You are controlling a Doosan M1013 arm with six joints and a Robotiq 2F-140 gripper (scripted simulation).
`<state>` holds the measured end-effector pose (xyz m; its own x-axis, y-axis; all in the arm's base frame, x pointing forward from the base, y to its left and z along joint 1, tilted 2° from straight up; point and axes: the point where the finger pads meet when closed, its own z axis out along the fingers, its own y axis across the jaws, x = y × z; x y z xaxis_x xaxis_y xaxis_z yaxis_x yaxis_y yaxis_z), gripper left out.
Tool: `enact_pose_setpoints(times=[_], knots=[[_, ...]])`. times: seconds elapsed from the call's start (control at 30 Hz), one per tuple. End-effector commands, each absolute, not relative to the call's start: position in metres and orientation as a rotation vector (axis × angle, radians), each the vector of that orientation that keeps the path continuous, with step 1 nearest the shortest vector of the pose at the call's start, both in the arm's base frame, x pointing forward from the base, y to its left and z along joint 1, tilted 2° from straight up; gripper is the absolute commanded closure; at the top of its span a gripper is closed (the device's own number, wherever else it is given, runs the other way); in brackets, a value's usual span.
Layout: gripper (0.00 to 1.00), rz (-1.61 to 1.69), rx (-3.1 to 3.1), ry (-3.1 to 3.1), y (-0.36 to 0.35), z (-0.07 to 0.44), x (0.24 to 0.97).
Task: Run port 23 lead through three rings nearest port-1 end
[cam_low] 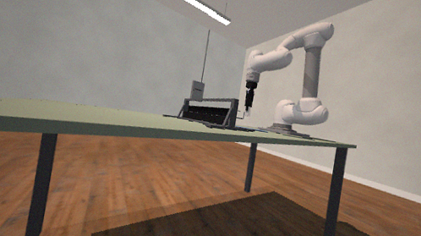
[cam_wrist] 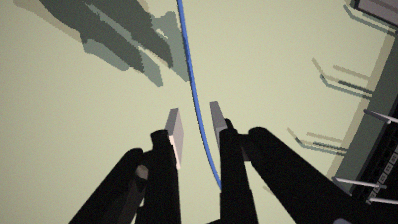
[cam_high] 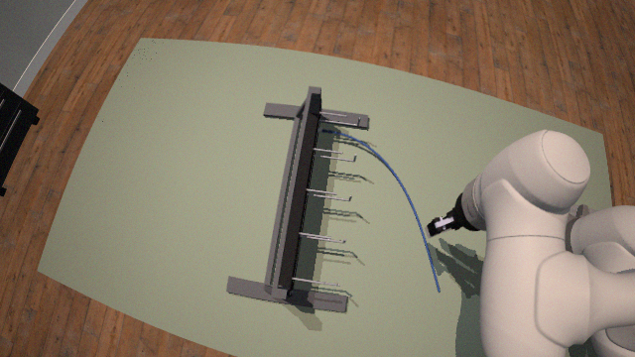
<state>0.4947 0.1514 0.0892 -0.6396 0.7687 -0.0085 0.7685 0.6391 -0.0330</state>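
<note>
The blue lead (cam_high: 397, 178) leaves the far end of the grey rack (cam_high: 295, 198) and curves across the green table to its free end (cam_high: 439, 291). It lies flat in front of the rings and passes through none of them. Open wire rings stick out of the rack's front; those nearest the near end are one (cam_high: 317, 283), one (cam_high: 323, 238) and one (cam_high: 331, 195). My gripper (cam_high: 433, 228) hangs above the lead's outer part, pointing down, clear of the table in the side view (cam_low: 247, 109). In the wrist view the fingers stand a little apart with the lead (cam_wrist: 192, 85) on the table below the gap, not held.
The rack (cam_low: 211, 111) (cam_high: 288, 294) stands free on two flat cross feet. Its panel and rings show at the right edge of the wrist view (cam_wrist: 380, 125). The arm's large white body (cam_high: 546, 248) fills the table's right corner, close to the lead's free end.
</note>
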Motion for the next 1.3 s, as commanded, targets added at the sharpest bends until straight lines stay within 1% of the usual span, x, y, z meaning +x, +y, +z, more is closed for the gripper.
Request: enact_pose_setpoints(times=[0.0,0.13,0.63,1.27], knots=[[0.8,0.052,-1.331,-2.838,0.151,0.076,0.494],[0.8,0.052,-1.331,-2.838,0.151,0.06,0.494],[0.8,0.052,-1.331,-2.838,0.149,0.022,0.493],[0.8,0.052,-1.331,-2.838,0.149,0.013,0.493]])
